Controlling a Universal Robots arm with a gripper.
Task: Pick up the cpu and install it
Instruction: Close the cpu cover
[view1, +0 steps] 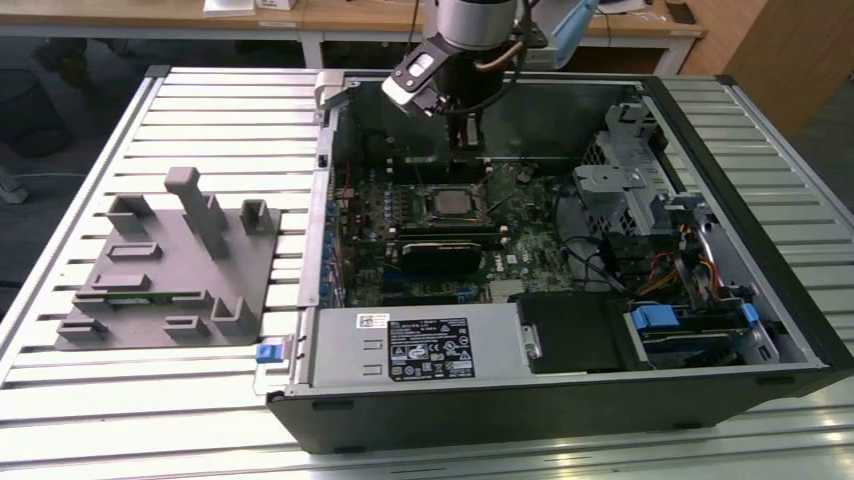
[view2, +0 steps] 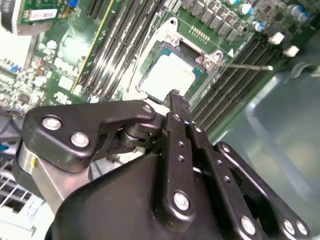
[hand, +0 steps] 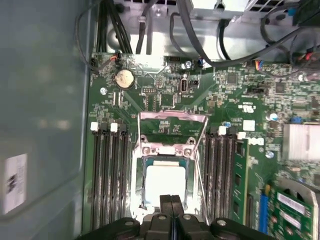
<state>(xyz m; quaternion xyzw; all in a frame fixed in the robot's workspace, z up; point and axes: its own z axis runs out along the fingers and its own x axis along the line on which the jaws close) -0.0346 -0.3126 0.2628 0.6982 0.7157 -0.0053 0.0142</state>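
Observation:
The cpu (view1: 450, 203) (view2: 167, 75) (hand: 165, 186), a small square chip with a pale silver top, lies flat in the black socket frame on the green motherboard (view1: 527, 240) inside the open computer case. The socket's metal bracket (hand: 172, 131) stands flipped open beside it. My gripper (view1: 463, 140) (view2: 175, 96) (hand: 171, 201) hangs just above the chip's edge. Its two black fingers are pressed together with nothing between them, and it is apart from the chip.
Memory slots (hand: 107, 175) flank the socket, and a green memory stick (hand: 241, 185) sits in one. Cables and a drive cage (view1: 641, 190) fill the case at the exterior view's right. A grey fixture (view1: 174, 260) lies on the slatted table outside the case.

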